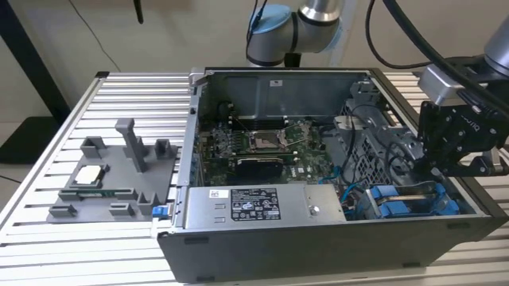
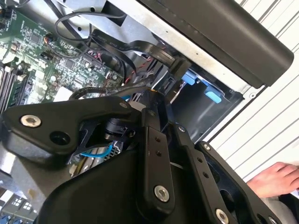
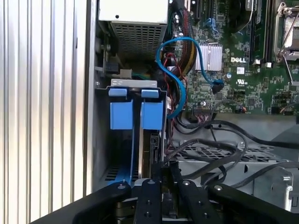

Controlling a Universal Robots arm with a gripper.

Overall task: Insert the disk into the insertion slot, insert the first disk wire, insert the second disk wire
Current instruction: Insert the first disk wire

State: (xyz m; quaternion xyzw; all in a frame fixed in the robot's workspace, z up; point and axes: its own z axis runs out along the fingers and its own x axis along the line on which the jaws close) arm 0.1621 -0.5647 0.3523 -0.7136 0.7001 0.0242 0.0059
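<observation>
While the claw [image 3: 161,171] hangs close over the drive cage, you can tell from these views that it is nearly shut, not apart, so mind that before you press. The disk [image 3: 153,114] looks seated in the slot [image 3: 100,140] just ahead. The work now seems to be the wires [image 3: 210,151]: keep any plug square and stay clear of the blue cable [image 3: 180,70]. The second wrist view adds a hand [image 2: 275,179] outside the case, and the exterior view adds the tray [image 1: 111,185].

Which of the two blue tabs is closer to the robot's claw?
The blue tab nearer the green circuit board, beside the looping blue cable. The gripper lines up with it; the other tab sits against the case's outer wall.
</observation>
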